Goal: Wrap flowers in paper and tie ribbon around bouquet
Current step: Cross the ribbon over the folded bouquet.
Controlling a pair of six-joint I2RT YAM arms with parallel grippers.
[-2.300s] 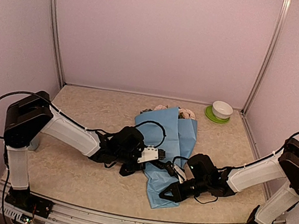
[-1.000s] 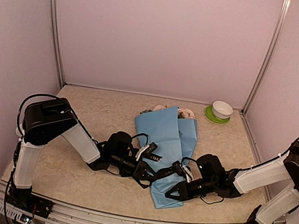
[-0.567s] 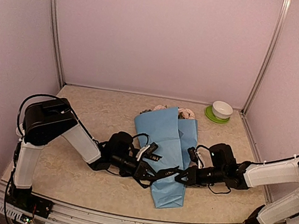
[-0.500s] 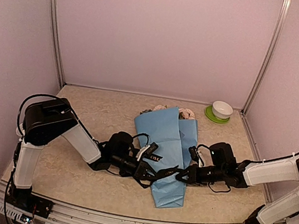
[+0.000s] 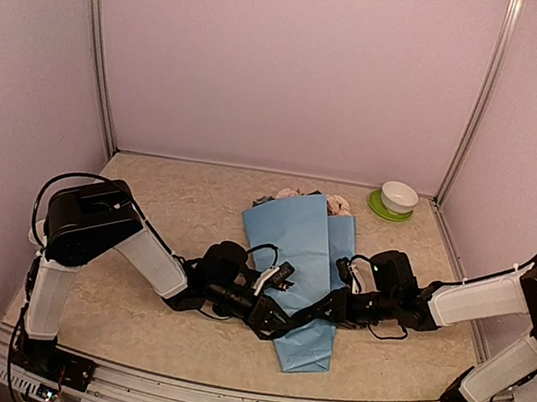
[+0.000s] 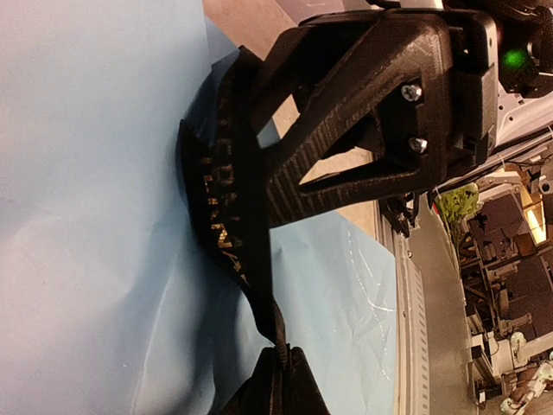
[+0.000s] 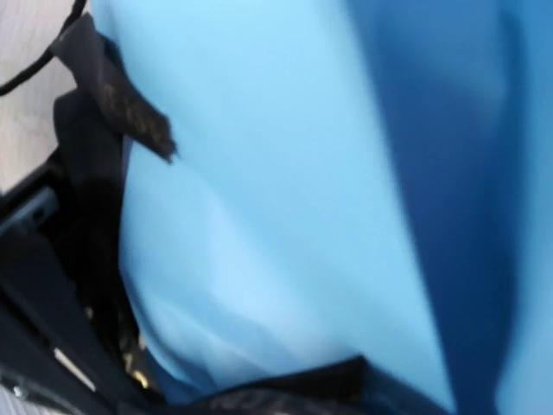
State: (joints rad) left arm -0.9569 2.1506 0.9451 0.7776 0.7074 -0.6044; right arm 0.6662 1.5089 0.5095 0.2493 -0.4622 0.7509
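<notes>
Looking from above, I see the bouquet [image 5: 301, 256] lying in the middle of the table [image 5: 167, 206], its flowers [image 5: 334, 205] at the far end. My left gripper [image 5: 271, 318] stays pinched tight on the ribbon [image 5: 308, 311]. My right gripper [image 5: 337, 302] has moved from the bouquet's near side to its right side. The ribbon now stretches across the thin end. I cannot tell if the right gripper holds it.

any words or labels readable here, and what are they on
Gold lettering along the ribbon, left wrist view: sideways and creased, too blurred to read.
Faint gold marks on the same ribbon, right wrist view: too blurred to read.
No other text is legible.
</notes>
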